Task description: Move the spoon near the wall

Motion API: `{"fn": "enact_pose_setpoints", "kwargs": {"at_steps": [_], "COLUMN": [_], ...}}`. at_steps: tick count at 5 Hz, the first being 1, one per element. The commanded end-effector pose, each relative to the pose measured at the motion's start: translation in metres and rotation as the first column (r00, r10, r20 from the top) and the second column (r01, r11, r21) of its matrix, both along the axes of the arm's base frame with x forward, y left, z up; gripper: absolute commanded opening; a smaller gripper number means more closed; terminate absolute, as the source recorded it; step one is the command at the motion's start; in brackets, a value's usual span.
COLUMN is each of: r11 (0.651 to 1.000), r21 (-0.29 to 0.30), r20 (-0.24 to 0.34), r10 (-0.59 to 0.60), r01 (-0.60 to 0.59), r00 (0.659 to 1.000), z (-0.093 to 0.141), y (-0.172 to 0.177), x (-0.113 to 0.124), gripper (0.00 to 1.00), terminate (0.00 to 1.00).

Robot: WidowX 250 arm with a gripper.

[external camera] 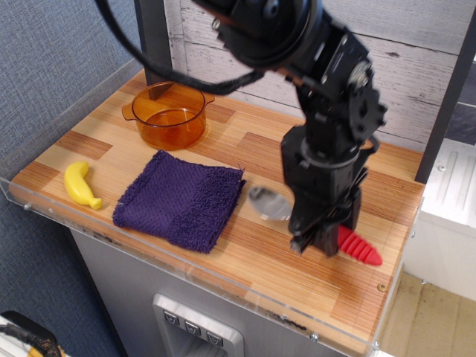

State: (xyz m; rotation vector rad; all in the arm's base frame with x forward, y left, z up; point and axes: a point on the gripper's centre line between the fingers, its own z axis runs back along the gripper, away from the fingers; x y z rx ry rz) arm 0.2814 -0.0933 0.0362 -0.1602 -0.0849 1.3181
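Observation:
The spoon has a shiny silver bowl (269, 203) and a thick red ribbed handle (360, 248). It is lifted off the wooden counter (245, 160), roughly level. My gripper (312, 242) is shut on the middle of the handle, so that part is hidden behind the black fingers. The wall (416, 71) of whitewashed planks runs along the back of the counter, well behind the spoon.
A purple towel (181, 198) lies left of the spoon. An amber glass pot (167, 113) stands at the back left, near the wall. A yellow toy banana (80, 185) lies at the front left. A clear acrylic rim (186, 269) edges the counter front.

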Motion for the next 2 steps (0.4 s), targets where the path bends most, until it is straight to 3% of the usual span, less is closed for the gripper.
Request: {"fn": "enact_pose_setpoints", "kwargs": {"at_steps": [1,2], "r11": [0.927,0.865], "r21": [0.139,0.214], "r20": [0.085,0.058], "r10": [-0.362,-0.474], "r01": [0.349,0.453], "r00": [0.928,0.878], "z": [0.02,0.018], "y": [0.002,0.004], "x": [0.037,0.051], "gripper": [0.0,0.0], "terminate": [0.0,0.0]}}
